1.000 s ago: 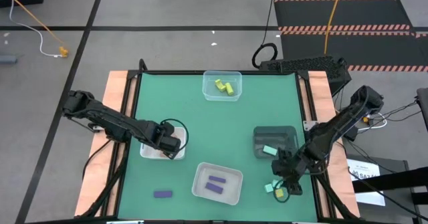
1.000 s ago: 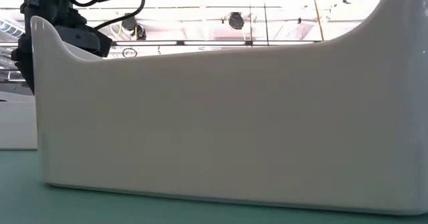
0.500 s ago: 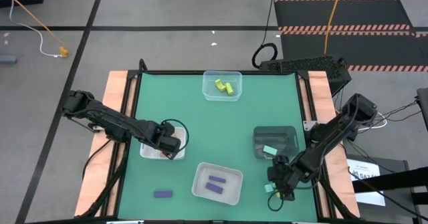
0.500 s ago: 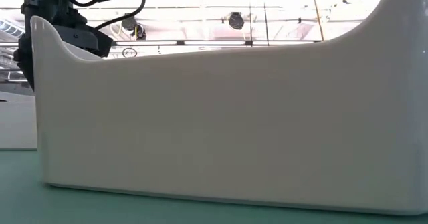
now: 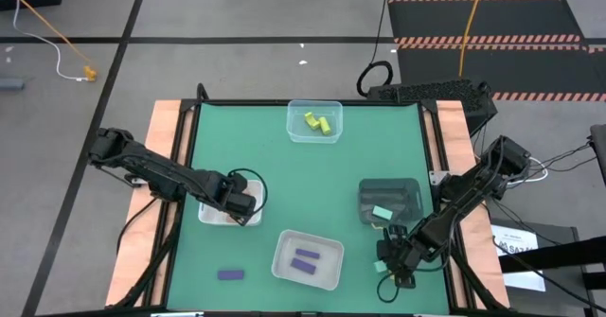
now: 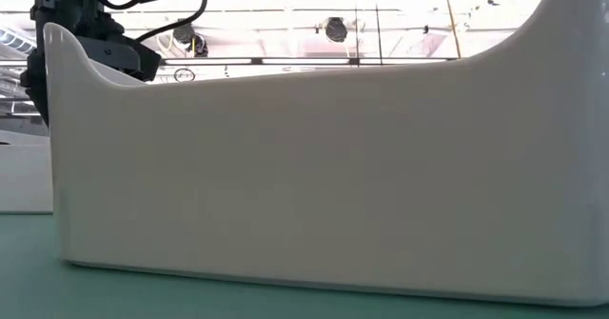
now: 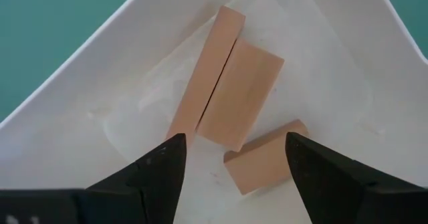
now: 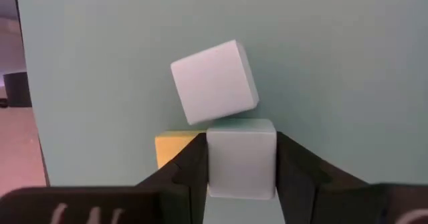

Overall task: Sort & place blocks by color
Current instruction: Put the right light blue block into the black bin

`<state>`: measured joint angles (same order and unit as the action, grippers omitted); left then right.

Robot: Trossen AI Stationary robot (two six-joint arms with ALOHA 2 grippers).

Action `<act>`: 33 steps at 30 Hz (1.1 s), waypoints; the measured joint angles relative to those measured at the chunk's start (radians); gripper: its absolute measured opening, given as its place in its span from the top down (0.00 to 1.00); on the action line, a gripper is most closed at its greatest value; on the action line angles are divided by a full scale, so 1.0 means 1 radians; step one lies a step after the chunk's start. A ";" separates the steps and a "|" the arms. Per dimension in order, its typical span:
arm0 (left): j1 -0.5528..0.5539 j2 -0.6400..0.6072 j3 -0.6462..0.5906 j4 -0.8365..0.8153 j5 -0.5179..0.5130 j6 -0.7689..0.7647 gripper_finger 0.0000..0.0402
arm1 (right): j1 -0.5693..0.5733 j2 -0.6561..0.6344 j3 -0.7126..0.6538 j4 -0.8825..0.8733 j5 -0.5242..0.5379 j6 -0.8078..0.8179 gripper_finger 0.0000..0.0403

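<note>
Our right gripper [image 8: 241,167] pinches one mint cube [image 8: 241,158] between its fingers; a second mint cube [image 8: 214,81] touches it just beyond, and a yellow block [image 8: 175,149] lies just beside the held one. Our left gripper [image 7: 234,158] stands wide over the white tray [image 7: 348,70], with three salmon blocks [image 7: 239,93] just beyond its fingertips. Farther off we count two purple blocks in another white tray [image 5: 308,259], one mint block in the dark bin [image 5: 388,201], and yellow blocks in the clear tub [image 5: 314,121].
</note>
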<state>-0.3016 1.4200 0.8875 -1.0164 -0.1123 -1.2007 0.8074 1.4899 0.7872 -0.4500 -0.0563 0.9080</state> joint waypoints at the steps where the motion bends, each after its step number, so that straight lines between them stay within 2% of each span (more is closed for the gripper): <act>1: 0.000 0.000 0.000 0.000 0.000 0.000 0.37 | 0.000 0.000 0.000 0.005 -0.008 0.000 0.72; 7: 0.000 0.000 0.000 0.049 0.000 0.002 0.36 | 0.000 -0.039 -0.004 0.002 -0.081 0.033 0.72; 13: 0.000 0.000 0.000 0.110 0.000 0.050 0.37 | 0.006 -0.217 -0.005 0.007 -0.065 0.075 0.72; 16: 0.000 0.000 0.000 0.109 -0.001 0.048 0.37 | 0.005 -0.322 -0.004 0.010 0.003 0.075 0.72; 19: 0.000 0.000 0.000 0.110 -0.013 0.045 0.37 | -0.008 -0.414 -0.004 0.003 0.134 0.042 0.72; 25: 0.000 0.000 0.000 0.137 -0.077 0.012 0.36 | -0.096 -0.530 -0.003 -0.006 0.425 -0.150 0.72; 27: 0.000 0.000 0.000 0.171 -0.087 0.011 0.36 | -0.147 -0.542 -0.003 0.007 0.453 -0.243 0.72; 33: 0.000 0.000 0.000 0.298 -0.091 0.034 0.36 | -0.265 -0.544 -0.003 0.076 0.447 -0.583 0.72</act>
<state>-0.3016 1.4200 0.8879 -0.7181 -0.2035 -1.1662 0.5421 0.9463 0.7841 -0.3744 0.3903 0.3246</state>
